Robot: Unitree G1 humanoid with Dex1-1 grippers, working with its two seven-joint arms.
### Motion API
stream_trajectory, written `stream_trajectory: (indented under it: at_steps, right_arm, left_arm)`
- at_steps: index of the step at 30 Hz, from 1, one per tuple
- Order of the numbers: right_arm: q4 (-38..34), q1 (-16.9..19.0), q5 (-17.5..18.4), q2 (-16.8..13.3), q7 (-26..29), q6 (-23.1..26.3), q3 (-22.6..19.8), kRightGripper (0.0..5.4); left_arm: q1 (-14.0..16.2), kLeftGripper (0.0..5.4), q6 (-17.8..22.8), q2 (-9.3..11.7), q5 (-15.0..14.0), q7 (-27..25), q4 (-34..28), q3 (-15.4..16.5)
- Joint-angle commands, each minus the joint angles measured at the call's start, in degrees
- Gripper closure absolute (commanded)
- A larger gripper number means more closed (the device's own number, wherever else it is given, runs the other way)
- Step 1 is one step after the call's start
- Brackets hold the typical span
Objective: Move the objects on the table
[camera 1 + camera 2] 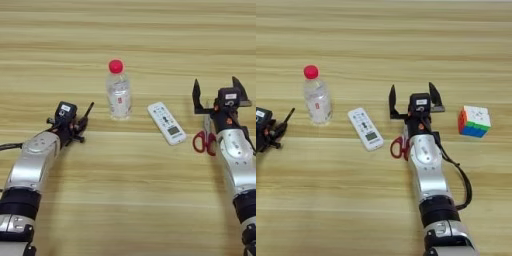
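Note:
A clear plastic bottle (119,95) with a red cap stands upright mid-table. To its right a white remote (166,123) lies flat at an angle. Red-handled scissors (204,140) lie beside and partly under my right wrist, so the handles and part of the blades show. My right gripper (412,94) is open just beyond the scissors, fingers spread wide with nothing between them. At the left my left gripper (80,121) rests low on the table (130,170), closing on a thin black pen (89,110) that sticks out up and to the right, toward the bottle.
A coloured puzzle cube (474,121) sits on the table to the right of my right gripper. A black cable runs along my right forearm (428,180). Bare wood stretches across the far half of the table.

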Motion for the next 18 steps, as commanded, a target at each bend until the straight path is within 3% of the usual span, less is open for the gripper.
stream_trajectory:
  at_steps: [1,11,18]
  right_arm:
    - [-1.2,0.7,-0.3,0.7,-0.7,1.3,0.2,0.00]
    - [-1.6,0.8,-0.3,0.8,-0.9,1.5,0.2,0.00]
    - [-1.9,0.9,-0.3,0.8,-1.0,1.7,0.3,0.00]
  left_arm:
    - [1.6,4.10,3.5,1.4,1.5,-0.9,2.3,-1.1]
    - [1.1,5.11,3.7,2.2,1.9,-1.6,2.3,-2.4]
    - [1.1,5.16,3.7,2.4,1.6,-1.7,2.2,-2.6]
